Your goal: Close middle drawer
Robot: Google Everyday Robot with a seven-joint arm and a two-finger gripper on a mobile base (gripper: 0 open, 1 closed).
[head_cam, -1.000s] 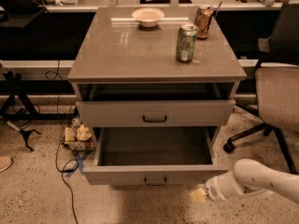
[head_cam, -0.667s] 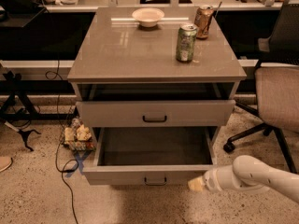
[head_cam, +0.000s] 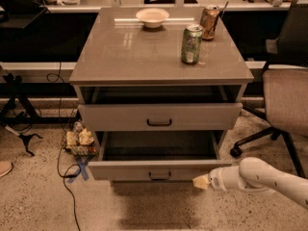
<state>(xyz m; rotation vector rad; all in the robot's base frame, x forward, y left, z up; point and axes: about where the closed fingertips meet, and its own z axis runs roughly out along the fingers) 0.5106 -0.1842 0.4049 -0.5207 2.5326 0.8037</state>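
The grey cabinet (head_cam: 159,57) stands in the middle of the camera view. Its middle drawer (head_cam: 159,170) is pulled far out, showing a plain grey, empty inside (head_cam: 159,146) and a small dark loop handle (head_cam: 160,175). The taller-fronted top drawer (head_cam: 160,117) above it is out a little. The lowest drawer is hidden beneath. My gripper (head_cam: 200,182), on a white arm (head_cam: 260,177) coming from the right, is at the right end of the middle drawer's front, touching or nearly touching it.
A green can (head_cam: 191,44), a brown can (head_cam: 210,22) and a white bowl (head_cam: 152,17) stand on the cabinet top. An office chair (head_cam: 286,100) is at the right. Cables and a small basket (head_cam: 79,141) lie on the floor at the left.
My gripper has moved toward the cabinet and a little left, to the right end of the middle drawer's front. The drawer has moved in a little.
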